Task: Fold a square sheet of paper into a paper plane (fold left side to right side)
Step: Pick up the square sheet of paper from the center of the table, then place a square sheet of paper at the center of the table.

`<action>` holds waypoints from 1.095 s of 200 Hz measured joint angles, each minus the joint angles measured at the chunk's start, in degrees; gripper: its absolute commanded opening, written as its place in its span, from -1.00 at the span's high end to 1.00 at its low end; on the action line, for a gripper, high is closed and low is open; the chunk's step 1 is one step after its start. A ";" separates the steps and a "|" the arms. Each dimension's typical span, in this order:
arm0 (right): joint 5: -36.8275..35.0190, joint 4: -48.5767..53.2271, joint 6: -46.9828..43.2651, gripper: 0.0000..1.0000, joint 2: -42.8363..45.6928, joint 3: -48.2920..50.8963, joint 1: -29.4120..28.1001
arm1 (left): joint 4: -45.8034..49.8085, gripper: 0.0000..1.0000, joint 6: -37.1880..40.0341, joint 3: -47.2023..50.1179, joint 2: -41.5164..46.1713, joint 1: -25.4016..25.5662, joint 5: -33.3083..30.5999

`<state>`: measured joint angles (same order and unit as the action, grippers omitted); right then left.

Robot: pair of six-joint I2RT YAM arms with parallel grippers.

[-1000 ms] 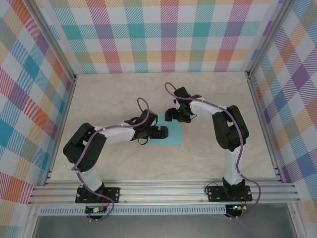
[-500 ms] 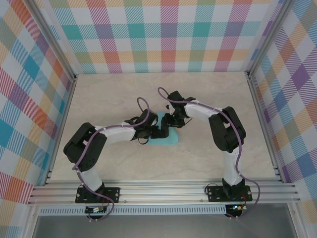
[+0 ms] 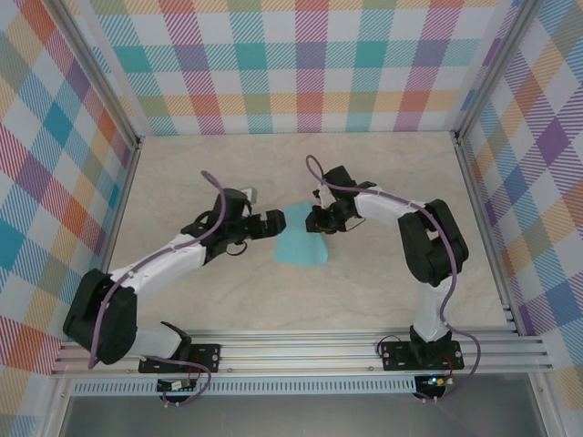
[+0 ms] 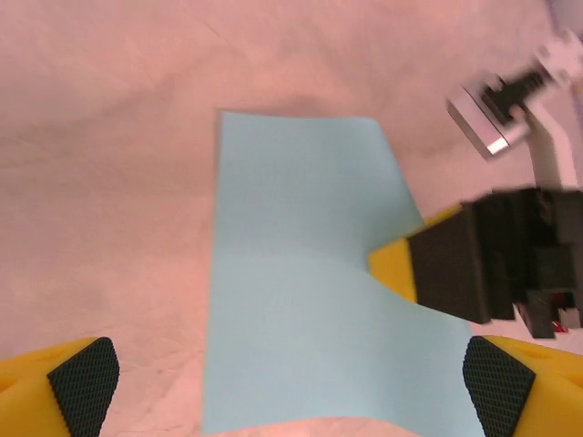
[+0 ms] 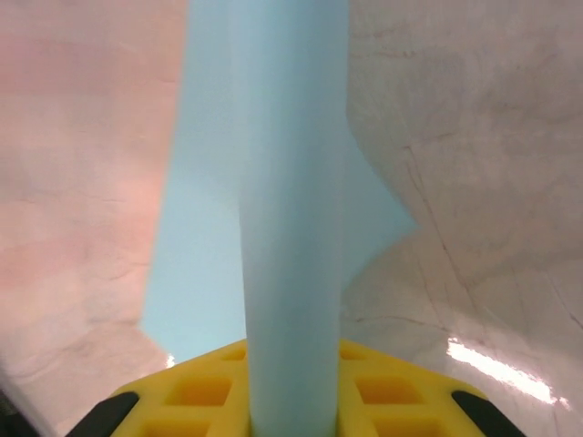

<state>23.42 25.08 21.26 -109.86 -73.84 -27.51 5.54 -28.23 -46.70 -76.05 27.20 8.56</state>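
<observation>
Step in hand, by the look of things: lifting one side of the square sheet of paper [image 3: 301,248] to carry across for the fold. Sheet lying turquoise side up in the middle of the worktop [image 3: 392,182], between the two arms, buckled upward at the grip. Right tool [image 3: 318,219] pinched together on the sheet's right side, with paper running straight up between the yellow pads [image 5: 196,391] in the right wrist view. Left tool [image 3: 271,223] spread wide apart, holding nothing, hovering just beside the sheet's left side.

To do well:
- Keep the pinch shallow and square to the edge.
- Lift only enough to clear the worktop.
- Carry across in a low, flat arc, without dragging the resting part out of place.
- Bring edge onto edge and corner onto corner before pressing any crease.
- Use the wide left tool to pin the resting half or flatten the fold line.

Count: one sheet, two tools, one worktop; paper plane not yet formed.
</observation>
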 measured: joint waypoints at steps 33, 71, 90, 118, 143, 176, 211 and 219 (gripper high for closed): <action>10.05 -5.05 -1.49 0.62 7.58 3.34 3.74 | -1.14 -1.00 -0.98 3.45 4.92 -8.55 7.43; 22.77 -7.04 -4.66 0.62 17.22 3.82 7.32 | -6.12 -1.00 -1.14 4.79 9.14 -13.00 18.40; 28.41 -6.14 -6.36 0.61 19.82 1.49 7.43 | -10.05 -1.00 -1.40 4.50 9.92 -13.14 24.52; 34.93 -5.49 -7.21 0.61 21.27 -2.16 7.26 | -15.06 -1.00 -2.97 3.37 9.90 -13.14 31.58; 37.51 -4.46 -7.21 0.62 21.49 -3.54 6.54 | -19.04 -0.99 -4.59 2.43 9.81 -12.61 35.71; 38.71 -3.58 -7.19 0.61 21.49 -3.67 5.44 | -21.22 -0.71 -5.75 1.70 9.35 -10.93 38.49; 39.06 -3.54 -7.17 0.59 21.49 -4.00 4.92 | -21.84 0.09 -6.25 0.72 8.76 -9.31 39.52; 39.04 -3.48 -7.19 0.57 21.49 -4.07 4.92 | -21.84 0.30 -6.38 0.44 8.63 -9.22 39.65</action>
<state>62.46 21.61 14.06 -88.38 -77.91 -22.59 -16.29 -34.61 -46.26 -67.42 17.98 48.21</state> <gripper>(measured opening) 0.203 0.504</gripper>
